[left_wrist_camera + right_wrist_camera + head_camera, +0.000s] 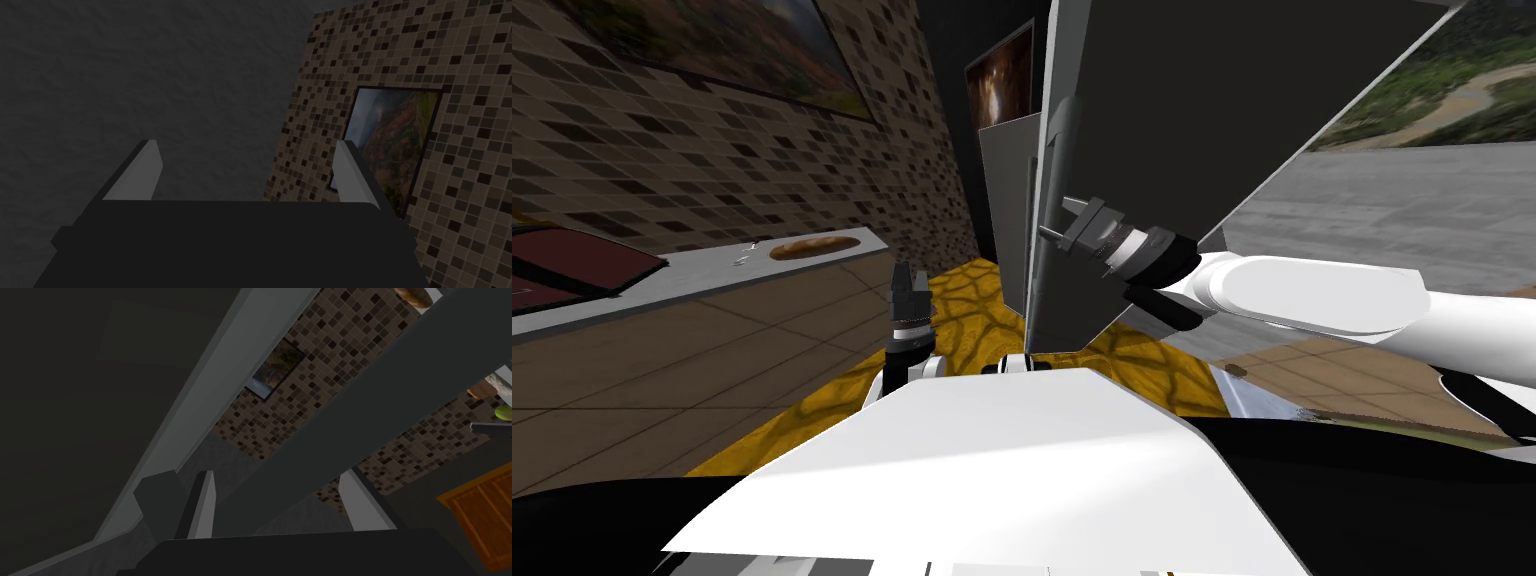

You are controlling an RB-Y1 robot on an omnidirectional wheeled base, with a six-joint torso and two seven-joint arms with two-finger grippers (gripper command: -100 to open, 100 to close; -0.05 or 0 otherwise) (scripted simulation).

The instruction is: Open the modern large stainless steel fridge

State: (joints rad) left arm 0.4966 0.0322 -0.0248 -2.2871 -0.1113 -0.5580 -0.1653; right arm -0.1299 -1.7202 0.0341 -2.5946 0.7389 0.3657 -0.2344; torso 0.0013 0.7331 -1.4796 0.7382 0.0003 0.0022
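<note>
At the fridge door (1212, 120), my right gripper (278, 478) straddles the handle (350, 403), jaws open, ready to clamp and pull; left gripper (247, 150) idles open.

On my left runs a long surface (692, 268) with a pale grey top and a brown panelled front. A loaf of bread (810, 247) lies near its far end, and just beside it is a small thin item (744, 256) that I cannot identify. At the near left a flat dark red object (572, 262) lies on the top. The floor (962, 310) ahead is yellow with dark veining, and the fridge (1072, 300) stands on it.
</note>
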